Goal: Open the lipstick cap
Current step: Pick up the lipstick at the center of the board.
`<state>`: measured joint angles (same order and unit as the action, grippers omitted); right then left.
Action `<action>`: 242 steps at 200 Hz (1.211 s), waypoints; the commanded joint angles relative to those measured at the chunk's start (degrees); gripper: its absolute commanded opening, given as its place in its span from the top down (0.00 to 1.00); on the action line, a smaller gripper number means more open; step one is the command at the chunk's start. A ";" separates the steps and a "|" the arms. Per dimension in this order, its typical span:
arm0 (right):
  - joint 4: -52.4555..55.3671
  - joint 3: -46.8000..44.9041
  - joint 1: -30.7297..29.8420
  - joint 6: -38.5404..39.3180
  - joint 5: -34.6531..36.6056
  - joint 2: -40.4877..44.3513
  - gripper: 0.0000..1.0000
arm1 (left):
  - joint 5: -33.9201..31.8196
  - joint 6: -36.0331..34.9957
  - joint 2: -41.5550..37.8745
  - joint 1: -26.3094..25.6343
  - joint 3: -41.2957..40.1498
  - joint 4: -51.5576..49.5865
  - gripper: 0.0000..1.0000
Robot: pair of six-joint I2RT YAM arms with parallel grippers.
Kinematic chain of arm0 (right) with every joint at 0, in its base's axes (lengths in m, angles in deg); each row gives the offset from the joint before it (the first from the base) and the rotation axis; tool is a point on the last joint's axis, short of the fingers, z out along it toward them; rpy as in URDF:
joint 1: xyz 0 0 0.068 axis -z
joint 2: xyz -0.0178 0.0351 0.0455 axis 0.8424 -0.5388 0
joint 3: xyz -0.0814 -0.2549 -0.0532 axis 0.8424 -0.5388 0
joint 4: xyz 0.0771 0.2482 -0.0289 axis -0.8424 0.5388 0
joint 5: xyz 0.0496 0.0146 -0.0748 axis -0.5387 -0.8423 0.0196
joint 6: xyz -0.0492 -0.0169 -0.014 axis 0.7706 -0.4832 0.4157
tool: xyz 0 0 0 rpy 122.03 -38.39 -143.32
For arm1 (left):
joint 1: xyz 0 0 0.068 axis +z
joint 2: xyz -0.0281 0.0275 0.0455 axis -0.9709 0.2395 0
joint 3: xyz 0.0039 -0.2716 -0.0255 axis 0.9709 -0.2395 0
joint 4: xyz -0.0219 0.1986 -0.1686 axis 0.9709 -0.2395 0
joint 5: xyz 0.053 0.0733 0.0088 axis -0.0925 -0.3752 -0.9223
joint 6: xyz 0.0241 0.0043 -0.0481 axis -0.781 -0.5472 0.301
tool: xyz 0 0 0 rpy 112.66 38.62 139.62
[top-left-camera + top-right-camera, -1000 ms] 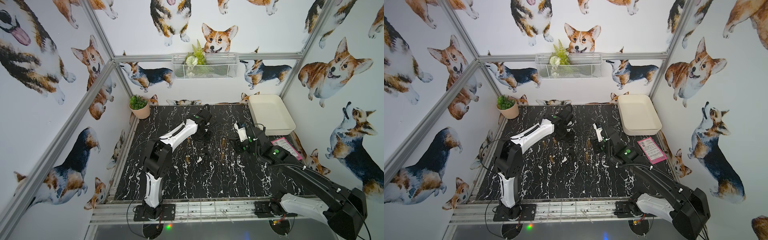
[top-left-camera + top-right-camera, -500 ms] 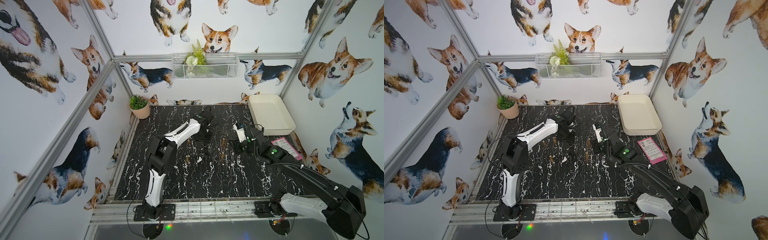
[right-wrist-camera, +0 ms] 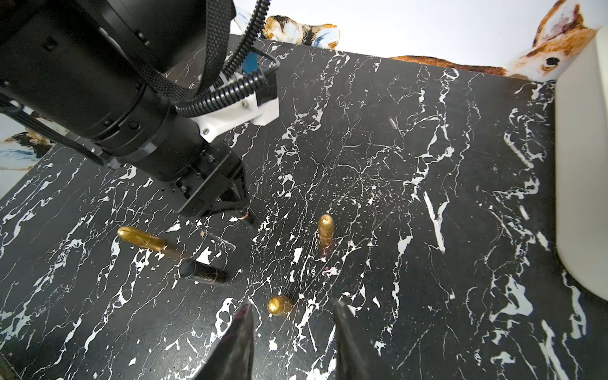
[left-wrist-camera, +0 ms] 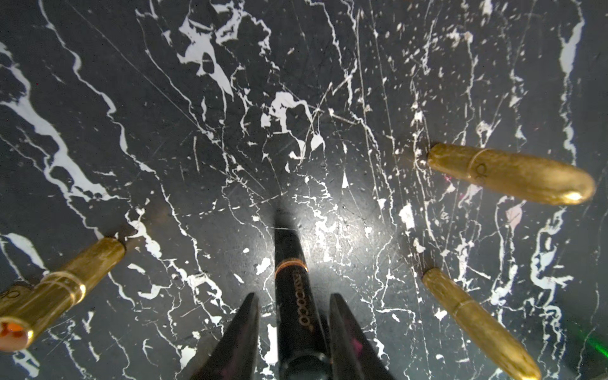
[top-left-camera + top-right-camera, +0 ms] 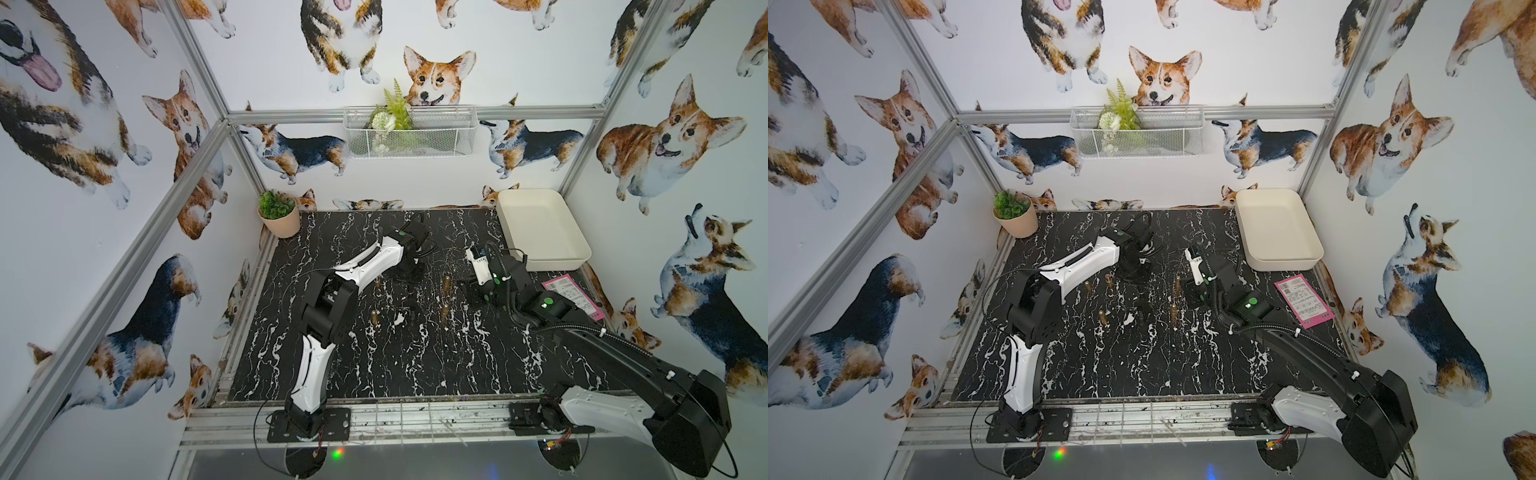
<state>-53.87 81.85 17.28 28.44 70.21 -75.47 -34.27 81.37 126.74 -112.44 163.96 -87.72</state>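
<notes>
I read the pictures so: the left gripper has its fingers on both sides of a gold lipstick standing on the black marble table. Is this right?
Not fully. The lipstick between the fingers of the left gripper is black with a thin copper ring, not gold, as the left wrist view shows. The rest holds: fingers on both sides, standing on the black marble table.

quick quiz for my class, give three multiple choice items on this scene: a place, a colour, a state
1. The plant pot stands at the table's: A far left corner; B near right corner; C middle.
2. The lipstick between the left gripper's jaws is: A gold; B black; C pink.
3. The right gripper's jaws are: A shut tight; B open, holding nothing; C out of view.
Key: A, seen there in both top views; B, black tube in the left wrist view; B, apart, gripping nothing.
</notes>
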 commanded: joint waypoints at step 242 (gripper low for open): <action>5.45 8.74 -0.13 12.48 -17.22 -4.61 0.46 | 36.46 -1.17 -13.77 1.67 11.31 -11.09 0.95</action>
<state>-51.53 88.65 17.28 37.31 56.00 -79.29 -9.22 79.53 114.96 -110.82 174.88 -97.55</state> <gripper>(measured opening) 0.535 0.203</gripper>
